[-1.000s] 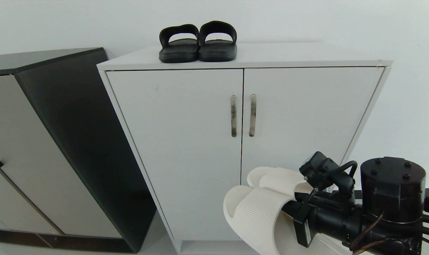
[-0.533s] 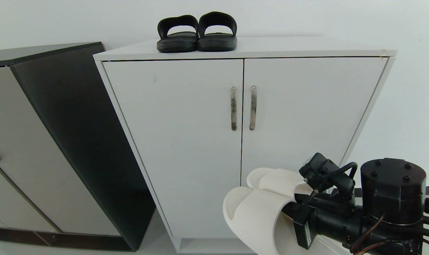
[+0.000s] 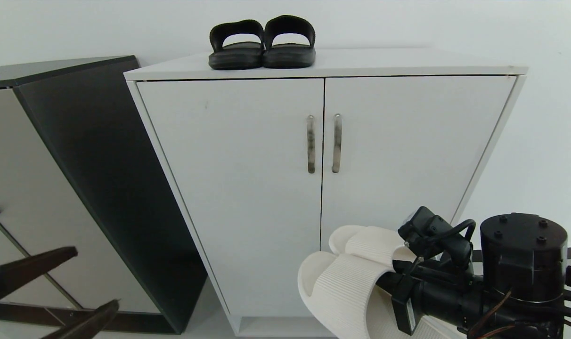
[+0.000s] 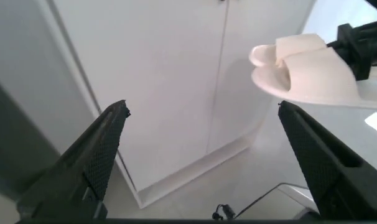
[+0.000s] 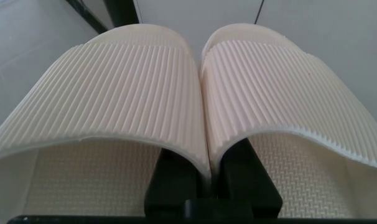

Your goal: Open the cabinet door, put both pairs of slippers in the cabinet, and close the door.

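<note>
Right gripper (image 5: 207,186) fingers are pinching the seemingly light, squashy white slippers (image 3: 342,282) by adjoining straps; left gripper (image 4: 202,112) is gaping empty

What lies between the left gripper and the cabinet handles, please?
No loose thing stands there. In the head view, the open left gripper has only air, the dark cabinet's side and the plain left door before the handles.

Slippers: two black slippers (image 3: 238,54), one pair; two cream ribbed slippers (image 3: 346,278), one pair; four singles in all. Cabinets: two, one white cabinet (image 3: 398,66) and one dark cabinet (image 3: 101,179). White cabinet has two doors, left door (image 3: 238,197) and right door (image 3: 408,155), with two metal handles (image 3: 310,143), one per door.
</note>
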Motion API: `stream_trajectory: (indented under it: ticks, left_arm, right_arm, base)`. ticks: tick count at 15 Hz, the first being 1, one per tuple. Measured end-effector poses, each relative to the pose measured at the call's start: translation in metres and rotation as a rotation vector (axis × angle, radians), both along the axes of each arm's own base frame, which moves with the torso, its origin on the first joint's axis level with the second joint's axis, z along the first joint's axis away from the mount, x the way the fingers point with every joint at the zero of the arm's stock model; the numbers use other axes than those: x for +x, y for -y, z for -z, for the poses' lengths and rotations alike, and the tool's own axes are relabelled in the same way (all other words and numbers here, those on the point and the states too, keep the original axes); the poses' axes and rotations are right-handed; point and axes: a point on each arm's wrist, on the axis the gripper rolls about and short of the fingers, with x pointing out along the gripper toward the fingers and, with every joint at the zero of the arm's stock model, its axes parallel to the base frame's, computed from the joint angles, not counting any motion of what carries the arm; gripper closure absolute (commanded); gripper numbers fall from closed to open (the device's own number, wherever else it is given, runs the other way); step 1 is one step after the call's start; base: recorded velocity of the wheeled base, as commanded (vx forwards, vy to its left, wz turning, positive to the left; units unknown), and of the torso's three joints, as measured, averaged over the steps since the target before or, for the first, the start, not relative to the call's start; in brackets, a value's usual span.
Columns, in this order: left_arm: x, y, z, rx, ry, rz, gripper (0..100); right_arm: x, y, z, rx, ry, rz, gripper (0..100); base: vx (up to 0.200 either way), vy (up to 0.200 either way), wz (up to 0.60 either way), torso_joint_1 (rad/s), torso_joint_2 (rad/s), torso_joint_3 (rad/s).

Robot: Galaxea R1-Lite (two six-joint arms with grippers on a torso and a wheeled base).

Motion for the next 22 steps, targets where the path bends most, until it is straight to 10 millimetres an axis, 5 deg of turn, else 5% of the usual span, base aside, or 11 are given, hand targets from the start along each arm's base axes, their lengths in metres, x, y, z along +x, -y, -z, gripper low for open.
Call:
stream_trajectory:
  ticks: [7,22]
  left_arm:
    - [0.074,0.064,-0.06,-0.06,0.035,0.269,0]
    - [0.173,0.196,-0.097,-0.208,-0.058,0.568,0]
  right_arm:
    - [-0.001,0.001,0.001,-0.003,-0.003,-0.004,100]
    - [-0.003,0.001,0.006,-0.008,-0.026,-0.038,100]
  base:
    - [0.0,0.0,0.0,0.0,0.0,0.0]
    - [0.0,0.0,0.0,0.0,0.0,0.0]
